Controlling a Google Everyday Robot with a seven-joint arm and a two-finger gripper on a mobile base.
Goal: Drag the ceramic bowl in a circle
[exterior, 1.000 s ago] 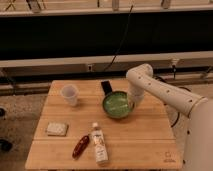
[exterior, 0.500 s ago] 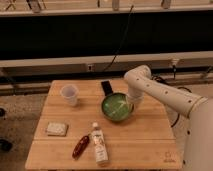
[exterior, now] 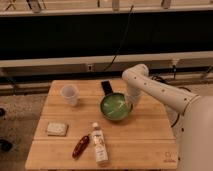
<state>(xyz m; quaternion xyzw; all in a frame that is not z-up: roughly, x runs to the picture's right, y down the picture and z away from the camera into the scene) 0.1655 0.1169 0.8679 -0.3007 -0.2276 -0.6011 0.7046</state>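
Observation:
The green ceramic bowl sits on the wooden table, right of centre. It is round and shallow, with pale streaks inside. My white arm reaches in from the right and bends down over it. My gripper is at the bowl's right rim, touching it or inside its edge.
A translucent white plastic cup stands at the back left. A dark flat phone-like object lies behind the bowl. A white bottle and a red packet lie at the front, a pale flat packet at the left.
The bowl and my gripper have moved a little toward the front and left of the table. The other objects have not moved.

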